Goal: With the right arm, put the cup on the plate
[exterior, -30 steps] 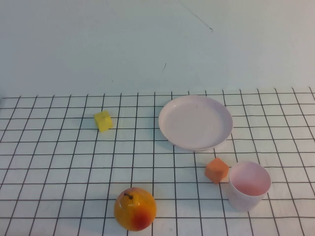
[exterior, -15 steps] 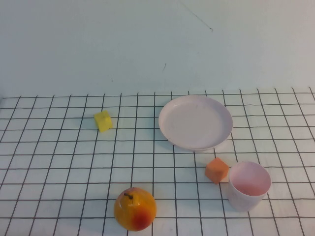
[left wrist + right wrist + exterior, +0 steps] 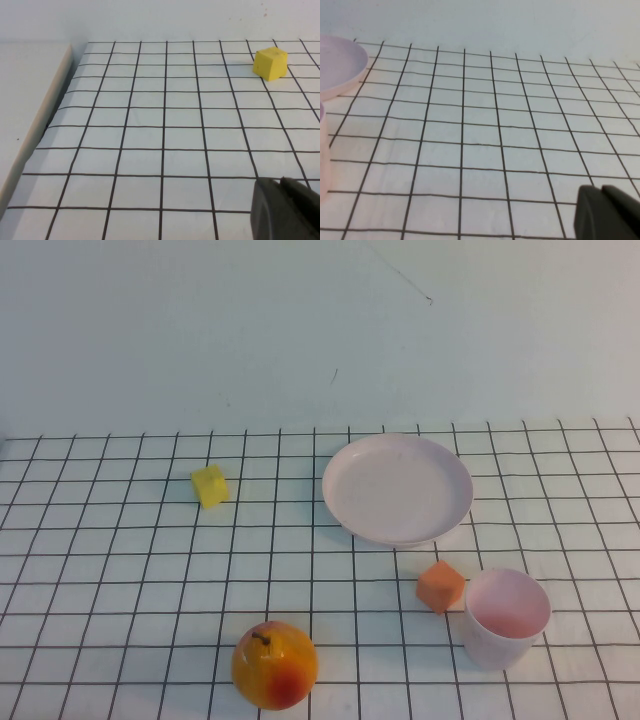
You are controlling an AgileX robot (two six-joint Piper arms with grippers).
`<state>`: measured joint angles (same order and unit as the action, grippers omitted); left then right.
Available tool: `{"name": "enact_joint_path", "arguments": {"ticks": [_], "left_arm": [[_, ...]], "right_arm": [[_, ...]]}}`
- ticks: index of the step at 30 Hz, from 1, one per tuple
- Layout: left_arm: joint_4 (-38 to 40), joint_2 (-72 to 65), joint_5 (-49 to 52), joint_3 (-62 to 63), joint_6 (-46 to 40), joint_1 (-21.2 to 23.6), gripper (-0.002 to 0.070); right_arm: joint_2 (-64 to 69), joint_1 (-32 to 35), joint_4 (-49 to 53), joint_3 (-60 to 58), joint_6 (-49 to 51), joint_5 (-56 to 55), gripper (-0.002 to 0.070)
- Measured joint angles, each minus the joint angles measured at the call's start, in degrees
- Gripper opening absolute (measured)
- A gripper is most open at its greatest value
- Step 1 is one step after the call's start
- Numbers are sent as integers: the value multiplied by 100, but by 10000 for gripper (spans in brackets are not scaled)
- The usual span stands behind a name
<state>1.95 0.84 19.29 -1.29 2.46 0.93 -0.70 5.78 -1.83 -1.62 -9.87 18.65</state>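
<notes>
The pale pink cup (image 3: 506,618) stands upright and empty at the front right of the gridded table. The pale pink plate (image 3: 397,488) lies empty behind it, a little to the left. Neither arm shows in the high view. In the right wrist view the plate's rim (image 3: 340,67) and a sliver of the cup (image 3: 322,150) sit at one edge; my right gripper (image 3: 601,189) is shut and empty, well above bare grid to the right of the cup. My left gripper (image 3: 281,180) is shut and empty over the left part of the table.
An orange cube (image 3: 440,586) lies just left of the cup, between it and the plate. An orange-yellow fruit (image 3: 275,665) sits at the front centre. A yellow cube (image 3: 210,485) lies at the back left, also in the left wrist view (image 3: 270,63). The cloth's left edge (image 3: 30,135) is nearby.
</notes>
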Motion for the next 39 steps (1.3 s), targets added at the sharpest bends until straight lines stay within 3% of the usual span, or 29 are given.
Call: {"name": "enact_joint_path", "arguments": {"ticks": [7, 17, 25, 29, 39], "left_arm": [[0, 0, 0, 0, 0, 0, -3], [0, 0, 0, 0, 0, 0, -3], [0, 0, 0, 0, 0, 0, -3], [0, 0, 0, 0, 0, 0, -3], [0, 0, 0, 0, 0, 0, -3]], "right_arm": [[0, 0, 0, 0, 0, -598, -2], [0, -11, 0, 0, 109, -4012, -2], [0, -32, -11, 0, 354, -5430, -2], [0, -32, 89, 303, 453, -4820, -2], [796, -32, 307, 3292, 502, -765, -2]]}}
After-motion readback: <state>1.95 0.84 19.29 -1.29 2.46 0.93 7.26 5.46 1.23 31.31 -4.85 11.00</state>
